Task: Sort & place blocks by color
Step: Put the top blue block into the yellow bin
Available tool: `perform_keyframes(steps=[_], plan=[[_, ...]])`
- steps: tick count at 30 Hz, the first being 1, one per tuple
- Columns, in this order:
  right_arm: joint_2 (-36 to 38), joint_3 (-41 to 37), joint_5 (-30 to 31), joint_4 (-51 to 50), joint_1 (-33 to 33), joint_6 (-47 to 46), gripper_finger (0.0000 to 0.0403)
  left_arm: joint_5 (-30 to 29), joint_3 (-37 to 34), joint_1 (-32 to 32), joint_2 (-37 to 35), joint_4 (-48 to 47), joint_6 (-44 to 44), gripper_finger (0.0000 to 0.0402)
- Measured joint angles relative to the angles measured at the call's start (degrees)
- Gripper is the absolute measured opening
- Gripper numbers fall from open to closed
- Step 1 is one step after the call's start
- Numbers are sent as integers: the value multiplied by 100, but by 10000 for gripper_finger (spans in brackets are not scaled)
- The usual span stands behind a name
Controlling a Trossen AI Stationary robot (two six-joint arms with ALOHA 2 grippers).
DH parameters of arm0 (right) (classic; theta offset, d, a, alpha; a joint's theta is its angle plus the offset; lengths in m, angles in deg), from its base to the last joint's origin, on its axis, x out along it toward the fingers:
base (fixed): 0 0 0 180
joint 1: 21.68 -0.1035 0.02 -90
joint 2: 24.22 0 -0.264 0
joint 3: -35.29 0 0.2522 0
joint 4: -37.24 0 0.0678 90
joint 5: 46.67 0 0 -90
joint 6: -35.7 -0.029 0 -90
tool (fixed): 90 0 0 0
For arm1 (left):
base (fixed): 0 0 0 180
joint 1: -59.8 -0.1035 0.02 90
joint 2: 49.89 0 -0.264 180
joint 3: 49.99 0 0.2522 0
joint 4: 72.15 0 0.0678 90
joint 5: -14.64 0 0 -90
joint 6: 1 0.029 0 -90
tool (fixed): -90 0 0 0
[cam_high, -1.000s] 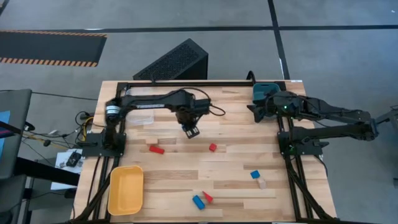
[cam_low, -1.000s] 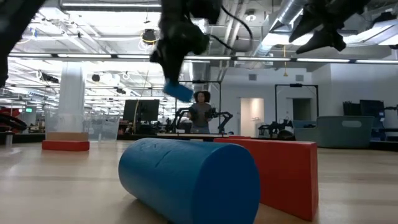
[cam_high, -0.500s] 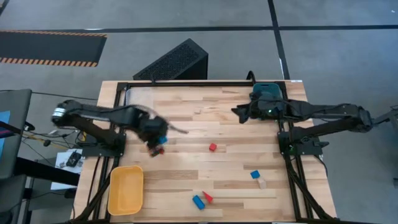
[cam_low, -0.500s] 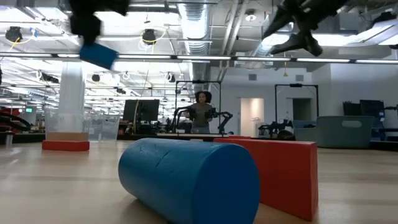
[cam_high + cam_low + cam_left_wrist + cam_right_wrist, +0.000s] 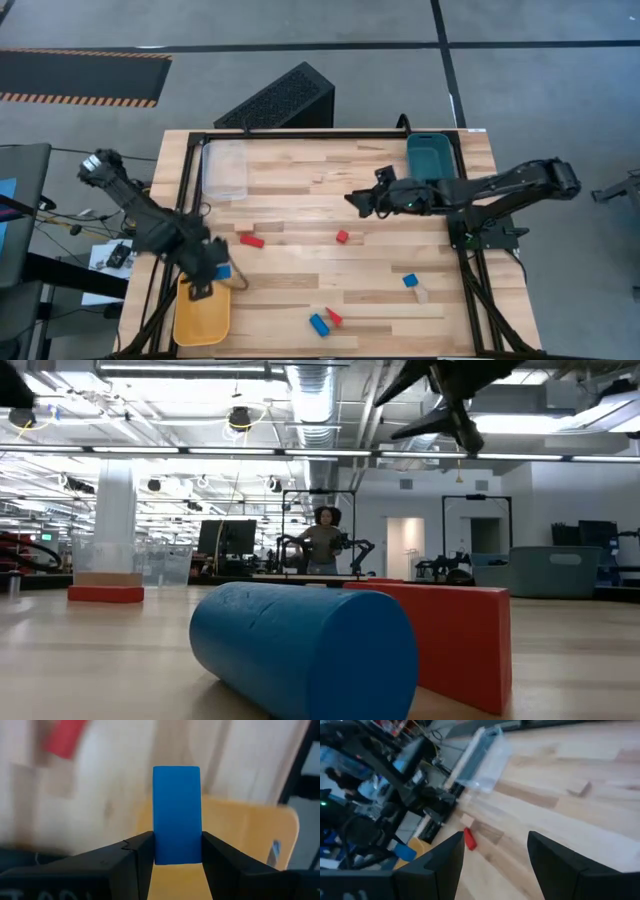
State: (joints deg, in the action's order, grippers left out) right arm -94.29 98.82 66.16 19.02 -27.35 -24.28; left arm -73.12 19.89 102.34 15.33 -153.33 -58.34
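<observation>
My left gripper (image 5: 214, 274) is shut on a blue block (image 5: 176, 810) and hangs over the far right corner of the yellow tray (image 5: 200, 310). My right gripper (image 5: 353, 200) stands open above the table's middle, with nothing between its fingers (image 5: 445, 862). On the table lie a long red block (image 5: 251, 241), a small red block (image 5: 342, 237), a blue block (image 5: 410, 281) beside a pale wooden block (image 5: 422, 294), and a blue cylinder (image 5: 319, 324) next to a red wedge (image 5: 334, 317). My left gripper pinches the blue block's two long sides at one end (image 5: 176, 849) between its two fingers. The fingers point steeply down. The rest of the block sticks out past the fingertips. It is lifted clear, above the yellow tray's rim (image 5: 240, 827).
A clear tray (image 5: 225, 168) stands at the far left and a teal tray (image 5: 428, 155) at the far right. Bare wood lies between the scattered blocks. In the low view the blue cylinder (image 5: 310, 650) and red wedge (image 5: 450, 640) fill the foreground; a person stands far behind.
My left gripper has swung with the blue block from the table's far middle toward the near left, ending over the yellow tray, and has rolled on the way. My right gripper has left the teal tray and moved toward the table's middle, tipping downward.
</observation>
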Motion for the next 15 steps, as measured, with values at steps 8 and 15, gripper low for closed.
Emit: perform_keyframes(steps=[8, 15], plan=[[-831, 666, 149, 1, -387, -2, 244, 42, -465, 1427, 0, 444, -1250, 126], [-1365, 1140, 130, -50, -402, -3, 244, -530, -937, 2136, 150, 1595, -1758, 126]])
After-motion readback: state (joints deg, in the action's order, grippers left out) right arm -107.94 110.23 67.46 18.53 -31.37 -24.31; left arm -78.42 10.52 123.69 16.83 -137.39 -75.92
